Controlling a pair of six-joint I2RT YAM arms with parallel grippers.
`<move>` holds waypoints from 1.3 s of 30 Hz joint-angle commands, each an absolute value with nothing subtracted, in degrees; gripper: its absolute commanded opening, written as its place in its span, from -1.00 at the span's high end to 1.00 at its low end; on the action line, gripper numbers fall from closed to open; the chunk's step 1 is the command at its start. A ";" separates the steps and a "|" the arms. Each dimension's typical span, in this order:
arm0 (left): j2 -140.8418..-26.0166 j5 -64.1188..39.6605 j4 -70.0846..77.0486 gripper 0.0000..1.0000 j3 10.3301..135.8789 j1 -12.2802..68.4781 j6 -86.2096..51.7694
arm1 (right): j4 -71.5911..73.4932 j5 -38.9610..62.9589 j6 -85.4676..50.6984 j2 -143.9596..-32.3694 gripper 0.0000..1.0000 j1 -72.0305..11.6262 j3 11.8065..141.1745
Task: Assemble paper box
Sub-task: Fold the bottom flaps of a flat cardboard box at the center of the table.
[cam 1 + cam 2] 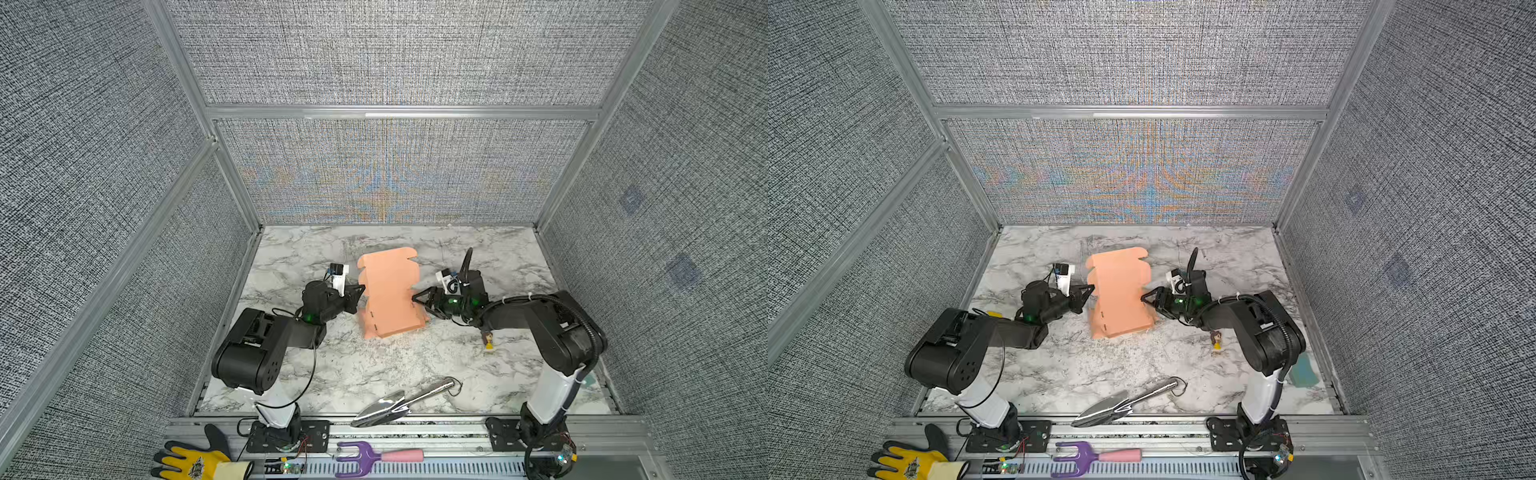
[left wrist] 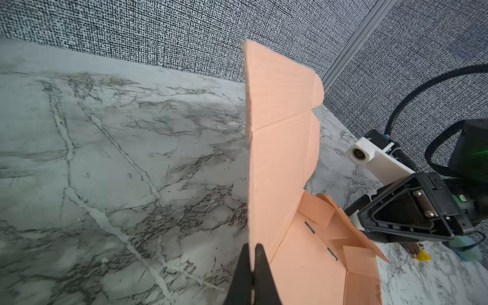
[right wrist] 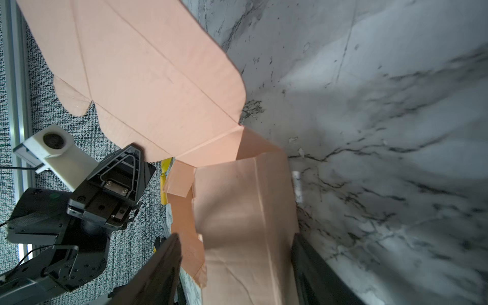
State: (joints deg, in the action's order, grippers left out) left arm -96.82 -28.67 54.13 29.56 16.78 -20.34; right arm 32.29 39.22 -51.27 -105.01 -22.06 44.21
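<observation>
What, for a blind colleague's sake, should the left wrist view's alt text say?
The left gripper is shut on the edge of an upright panel of the salmon-pink paper box, seen close up over a marble table. The right gripper sits at the box's far side.

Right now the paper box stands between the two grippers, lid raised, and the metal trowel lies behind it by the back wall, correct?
No. The metal trowel lies at the front edge of the table, as both top views show. The paper box does stand between the left gripper and the right gripper, lid raised.
</observation>
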 commanded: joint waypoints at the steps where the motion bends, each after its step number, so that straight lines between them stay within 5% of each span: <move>1: -96.53 -29.62 56.06 1.00 29.53 16.78 -19.86 | 35.52 39.46 -53.01 -104.59 -0.35 -22.06 43.68; 39: -93.60 -29.71 57.73 1.00 28.48 17.58 -17.98 | 10.96 26.54 -36.10 -100.08 -0.01 -27.39 50.99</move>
State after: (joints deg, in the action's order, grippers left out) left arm -94.06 -28.69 55.57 28.29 17.52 -18.24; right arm 14.72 29.10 -38.70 -100.57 -26.83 50.19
